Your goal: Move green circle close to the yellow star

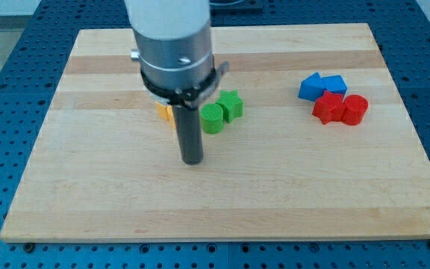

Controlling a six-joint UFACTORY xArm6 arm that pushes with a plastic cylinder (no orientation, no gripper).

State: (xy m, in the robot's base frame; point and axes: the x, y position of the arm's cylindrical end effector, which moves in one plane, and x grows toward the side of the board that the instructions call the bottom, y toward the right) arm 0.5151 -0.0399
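Green circle (212,118) on the worktop (88,187), touching a green star (231,105); yellow block (164,112), shape hidden, behind the rod. No gripper; my tip (192,160) rests below-left. Risk: an off-centre push drags the green star along.

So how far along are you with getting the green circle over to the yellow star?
Looks nearly done: the green circle sits just to the view's right of a yellow block, mostly hidden behind my arm, so I can't confirm its star shape. The green star touches the circle's far side. In hand: my tip rests below both, touching neither. Left: perhaps a small nudge toward the view's left, if a gap remains.
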